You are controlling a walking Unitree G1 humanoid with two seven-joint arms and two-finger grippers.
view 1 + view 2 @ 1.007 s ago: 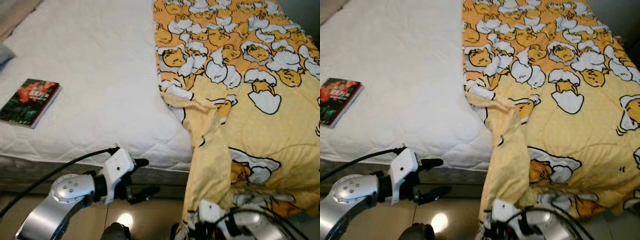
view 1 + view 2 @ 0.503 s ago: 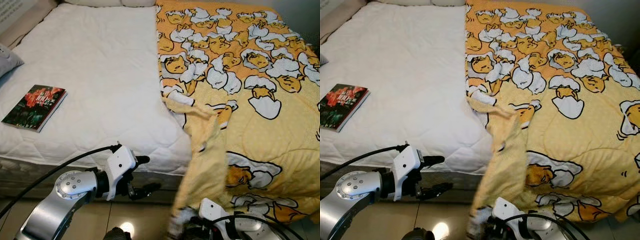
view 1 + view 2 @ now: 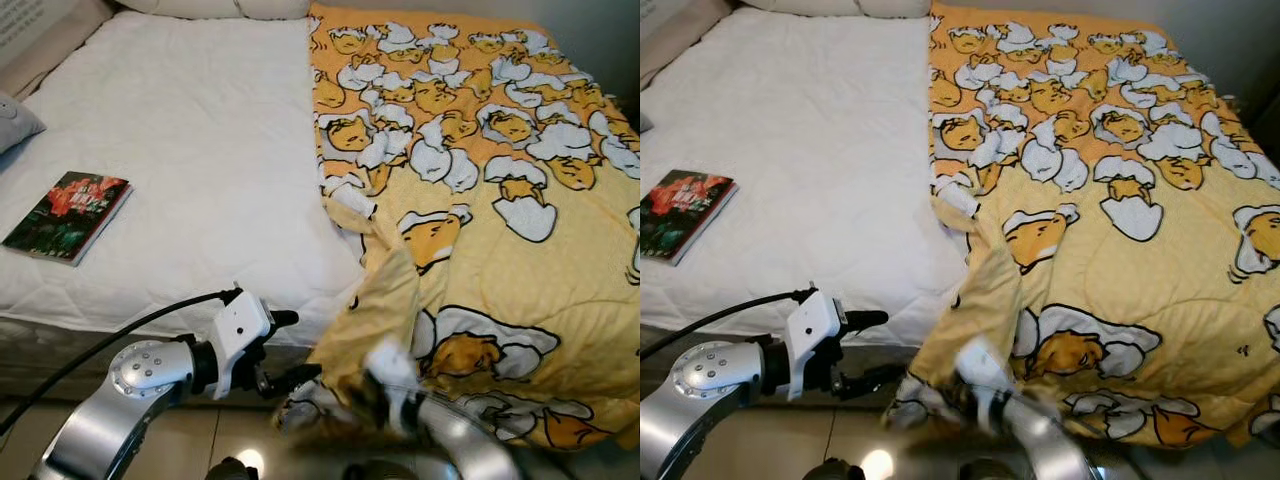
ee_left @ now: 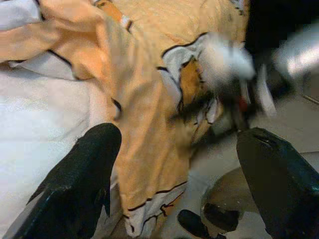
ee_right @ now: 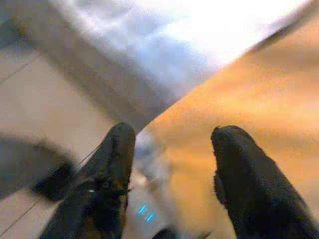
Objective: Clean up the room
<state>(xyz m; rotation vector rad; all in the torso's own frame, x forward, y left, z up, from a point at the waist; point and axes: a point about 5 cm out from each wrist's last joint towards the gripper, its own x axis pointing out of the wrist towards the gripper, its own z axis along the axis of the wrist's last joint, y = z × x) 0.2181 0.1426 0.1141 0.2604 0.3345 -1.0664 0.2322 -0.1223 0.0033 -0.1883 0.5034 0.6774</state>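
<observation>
A white bed (image 3: 200, 170) carries a yellow egg-cartoon quilt (image 3: 500, 230) covering its right half, corner hanging off the foot. A book (image 3: 65, 212), title unreadable, lies left. The left pincer (image 3: 290, 350) gapes wide beside the corner; the right pincer (image 5: 169, 174), blurred, spreads at the quilt's edge.

No legible text anywhere. Book (image 3: 66, 215) cover on the white mattress (image 3: 200, 150) carries a pale title line, possibly numerals, too small to read. Blanket (image 3: 480, 200) print: cartoon pattern only, no lettering.
</observation>
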